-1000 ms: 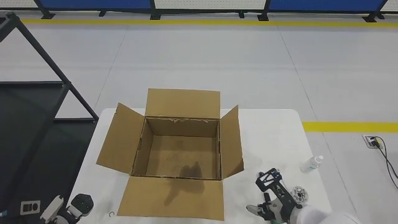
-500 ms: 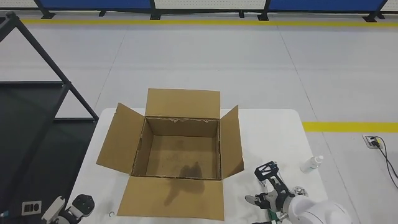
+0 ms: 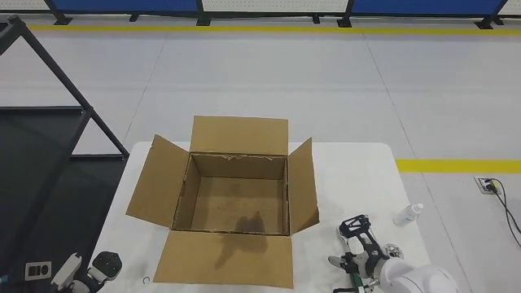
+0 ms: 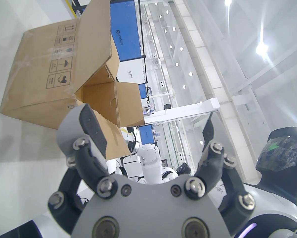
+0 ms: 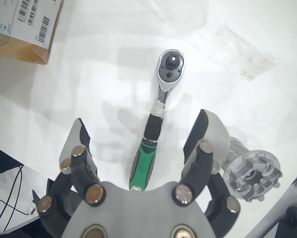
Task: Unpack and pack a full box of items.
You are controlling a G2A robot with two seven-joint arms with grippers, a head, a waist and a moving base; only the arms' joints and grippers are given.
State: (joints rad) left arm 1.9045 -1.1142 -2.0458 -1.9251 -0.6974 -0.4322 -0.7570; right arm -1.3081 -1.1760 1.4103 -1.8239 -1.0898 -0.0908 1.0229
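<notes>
Box [image 3: 240,134]: open and empty, standing beyond both sets of fingers. Left fingers [image 4: 92,130]: wide, holding nothing. Right fingers [image 5: 196,131]: wide, straddling the handle of the ratchet [image 5: 148,137], which lies flat on the worktop [image 5: 237,13] between them, not gripped.

Risk: a grasp on the handle leaves the heavy head overhanging, so it may droop and catch a flap. Metal part [image 5: 252,172] sits just outside one finger; descent or closing could knock it.
</notes>
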